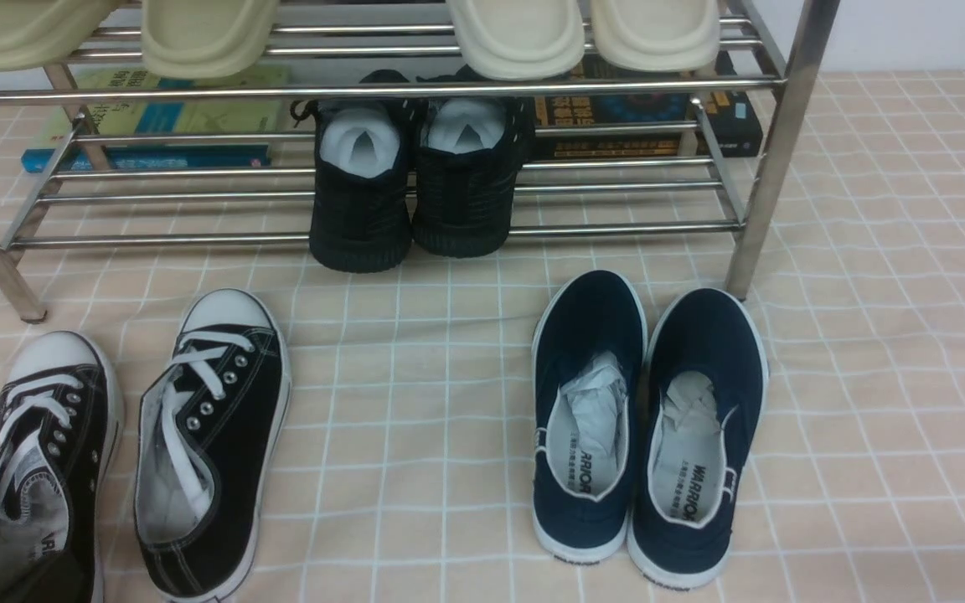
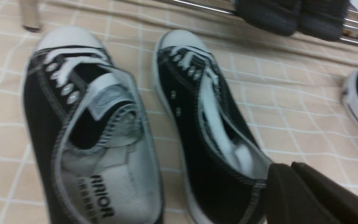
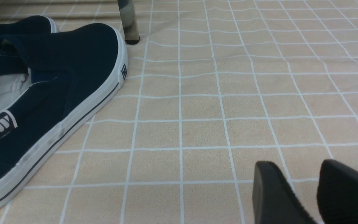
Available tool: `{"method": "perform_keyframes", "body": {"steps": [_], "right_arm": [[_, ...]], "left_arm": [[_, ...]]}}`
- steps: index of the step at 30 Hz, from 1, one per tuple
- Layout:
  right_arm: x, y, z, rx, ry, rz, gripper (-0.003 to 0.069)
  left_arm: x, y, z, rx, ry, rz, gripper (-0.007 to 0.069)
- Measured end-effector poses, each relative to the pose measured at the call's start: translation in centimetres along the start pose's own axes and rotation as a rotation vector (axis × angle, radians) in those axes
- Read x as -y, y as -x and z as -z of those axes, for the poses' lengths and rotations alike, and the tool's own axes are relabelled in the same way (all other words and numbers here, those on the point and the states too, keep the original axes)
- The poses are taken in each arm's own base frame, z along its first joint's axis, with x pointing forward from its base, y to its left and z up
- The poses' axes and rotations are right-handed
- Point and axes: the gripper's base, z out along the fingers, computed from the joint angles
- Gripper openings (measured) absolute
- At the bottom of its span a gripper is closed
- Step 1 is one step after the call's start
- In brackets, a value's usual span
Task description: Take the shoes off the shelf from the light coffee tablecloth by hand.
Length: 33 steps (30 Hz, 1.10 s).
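The shoes point(image 1: 126, 444) lie on the light coffee tablecloth point(image 1: 449, 419), off the shelf point(image 1: 533, 88); paper-stuffed black knit shoes point(image 1: 415, 193) occupy its lower tier. Left tool point(image 2: 294, 193) pinched together, empty; right tool point(image 3: 303, 193) narrowly parted, empty.

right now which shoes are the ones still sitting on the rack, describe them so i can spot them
Find the chrome shelf at the back of the checked tablecloth. On its bottom tier, in the middle, stands a pair of all-black knit shoes stuffed with white paper. Unlike the pairs on the cloth, they have no white trim.
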Motion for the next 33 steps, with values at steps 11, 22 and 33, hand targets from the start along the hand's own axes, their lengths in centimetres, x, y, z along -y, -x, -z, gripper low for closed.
{"method": "perform_keyframes", "body": {"steps": [11,22,33], "right_arm": [[0.0,0.0,0.0,0.0,0.0,0.0,0.024],[0.0,0.0,0.0,0.0,0.0,0.0,0.024],[0.0,0.0,0.0,0.0,0.0,0.0,0.024]], "left_arm": [[-1.1,-1.2,0.6,-0.019,0.135,-0.111,0.0051],[-1.2,-1.2,0.6,-0.028,0.14,-0.141,0.0063],[-1.5,-1.2,0.7,-0.02,0.197,-0.129,0.0071]]}}
